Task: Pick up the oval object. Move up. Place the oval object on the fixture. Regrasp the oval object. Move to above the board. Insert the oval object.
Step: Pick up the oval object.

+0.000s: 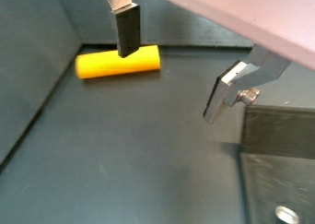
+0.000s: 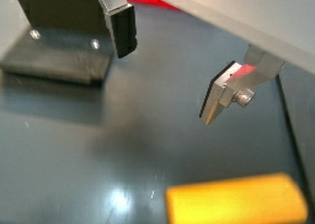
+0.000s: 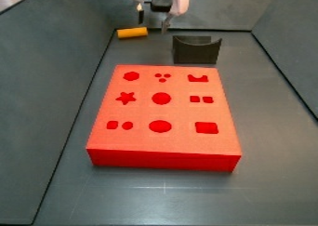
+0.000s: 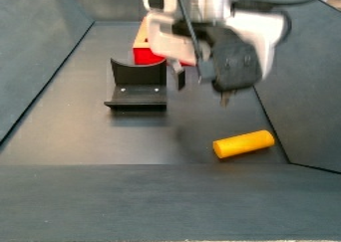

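Gripper (image 1: pixel 172 80) hanging above the dark floor, jaws wide apart, nothing between them. Two silver fingers with dark pads seen in both wrist views: both fingers (image 1: pixel 124 27) over bare floor, the oval object (image 1: pixel 118 62) off to the side. No contact with the peg as far as can be told; gap between pad tip and peg hard to judge from a wrist view. Also seen open in a wrist view (image 2: pixel 172 71), with the oval object (image 2: pixel 237 203) lying flat on the floor at the frame edge.

Oval object yellow-orange, on its side, on the floor, not on the fixture and not in the board. In a side view (image 3: pixel 132 32) lying at the far left, just left of the gripper (image 3: pixel 161 23), near the back wall. In a side view (image 4: pixel 244 144) lying alone on the floor, below and right of the gripper (image 4: pixel 200 82).

Fixture (image 3: pixel 194 50) dark, upright, on the floor just beyond the far edge of the board (image 3: pixel 163 151), right of the peg. Also seen as fixture (image 4: pixel 136 87) and (image 2: pixel 55 48), apart from the peg.

Board red, flat, in the middle of the floor, shaped recesses in a three-by-three grid, all unfilled. Small red patch of board (image 4: pixel 146 49) behind the fixture.
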You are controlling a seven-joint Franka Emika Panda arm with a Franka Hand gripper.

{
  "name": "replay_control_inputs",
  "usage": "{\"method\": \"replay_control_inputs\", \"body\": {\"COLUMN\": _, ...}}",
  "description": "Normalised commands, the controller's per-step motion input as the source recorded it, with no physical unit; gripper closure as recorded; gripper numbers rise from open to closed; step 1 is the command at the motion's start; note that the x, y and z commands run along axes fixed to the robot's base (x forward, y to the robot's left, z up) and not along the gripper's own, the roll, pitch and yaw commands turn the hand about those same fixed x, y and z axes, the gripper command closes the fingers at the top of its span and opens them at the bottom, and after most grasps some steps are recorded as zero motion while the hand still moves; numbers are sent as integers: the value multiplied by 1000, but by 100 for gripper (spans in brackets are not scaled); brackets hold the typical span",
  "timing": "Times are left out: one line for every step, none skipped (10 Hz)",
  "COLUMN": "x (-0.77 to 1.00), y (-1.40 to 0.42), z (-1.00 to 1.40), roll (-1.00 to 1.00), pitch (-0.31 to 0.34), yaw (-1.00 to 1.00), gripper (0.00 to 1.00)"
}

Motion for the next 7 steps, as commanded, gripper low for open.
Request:
{"method": "replay_control_inputs", "body": {"x": -34, "y": 720, "z": -734, "roll": -31, "pitch": 174, "yaw": -229, "gripper": 0}}
{"method": "replay_control_inputs", "body": {"x": 0, "y": 709, "z": -734, "roll": -46, "pitch": 181, "yaw": -226, "gripper": 0}}
{"method": "replay_control_inputs", "body": {"x": -20, "y": 714, "z": -626, "roll": -10, "pitch": 220, "yaw": -237, "gripper": 0}}
{"method": "replay_control_inputs", "body": {"x": -123, "y": 626, "z": -549, "roll": -50, "pitch": 267, "yaw": -329, "gripper": 0}}
{"method": "replay_control_inputs", "body": {"x": -214, "y": 443, "z": -329, "roll": -59, "pitch": 274, "yaw": -486, "gripper": 0}}
{"method": "replay_control_inputs", "body": {"x": 166, "y": 151, "z": -20, "roll": -79, "pitch": 123, "yaw": -363, "gripper": 0}}
{"method": "replay_control_inputs", "body": {"x": -74, "y": 0, "z": -23, "roll": 0, "pitch": -26, "yaw": 0, "gripper": 0}}
